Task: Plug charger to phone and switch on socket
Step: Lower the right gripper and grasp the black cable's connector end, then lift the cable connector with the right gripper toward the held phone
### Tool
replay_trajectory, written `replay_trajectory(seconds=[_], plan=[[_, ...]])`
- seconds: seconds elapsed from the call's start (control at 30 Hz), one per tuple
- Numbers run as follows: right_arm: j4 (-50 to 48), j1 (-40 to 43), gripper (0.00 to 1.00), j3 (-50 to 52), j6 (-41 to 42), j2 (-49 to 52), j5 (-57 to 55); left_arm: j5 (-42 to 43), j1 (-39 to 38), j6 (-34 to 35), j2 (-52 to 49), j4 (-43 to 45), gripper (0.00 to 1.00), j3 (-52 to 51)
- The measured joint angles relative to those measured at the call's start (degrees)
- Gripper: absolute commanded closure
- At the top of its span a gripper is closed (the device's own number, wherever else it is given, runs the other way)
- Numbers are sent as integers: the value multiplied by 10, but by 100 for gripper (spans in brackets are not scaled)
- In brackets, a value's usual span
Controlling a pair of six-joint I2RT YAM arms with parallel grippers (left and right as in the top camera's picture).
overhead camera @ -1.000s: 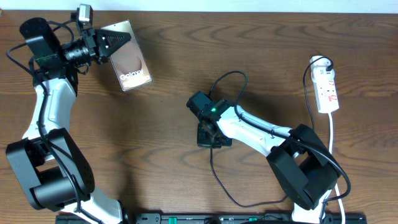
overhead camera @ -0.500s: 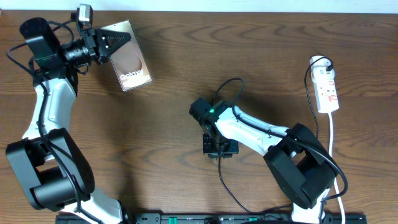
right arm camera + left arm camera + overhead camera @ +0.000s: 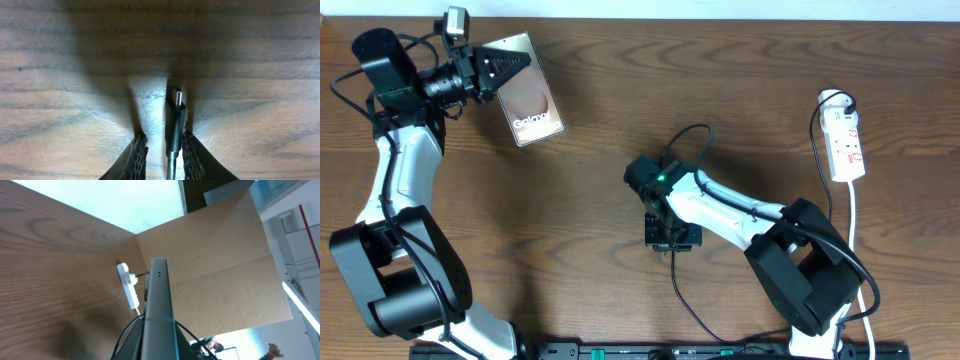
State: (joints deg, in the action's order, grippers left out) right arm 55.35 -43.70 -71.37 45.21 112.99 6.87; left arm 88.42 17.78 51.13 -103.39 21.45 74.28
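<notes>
We see the right fingers (image 3: pixel 138 160) have slid toward 5 o'clock and settled at the charger plug (image 3: pixel 175 117). They're narrow and straddle it with one pad clear, so we judge no grasp yet. The left fingers (image 3: pixel 498 66) clamp the phone (image 3: pixel 532 100), unmoved at 10 o'clock well above the counter (image 3: pixel 620 100).

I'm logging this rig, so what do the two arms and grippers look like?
Both the left arm and right arm have white links between bulky black joints, with thin black cables alongside. The right wrist shows a green light. The right gripper has dark ribbed fingers.
</notes>
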Motion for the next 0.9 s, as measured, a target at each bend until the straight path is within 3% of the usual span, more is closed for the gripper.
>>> replay_trajectory(seconds=[0.47,0.63,0.9], plan=[[-11,23,78,0,5,-2,1,0,0,0,0,0,92,0],[-8,22,85,0,7,-2,-3,0,0,0,0,0,93,0],[-4,20,89,0,8,-2,-7,0,0,0,0,0,93,0]])
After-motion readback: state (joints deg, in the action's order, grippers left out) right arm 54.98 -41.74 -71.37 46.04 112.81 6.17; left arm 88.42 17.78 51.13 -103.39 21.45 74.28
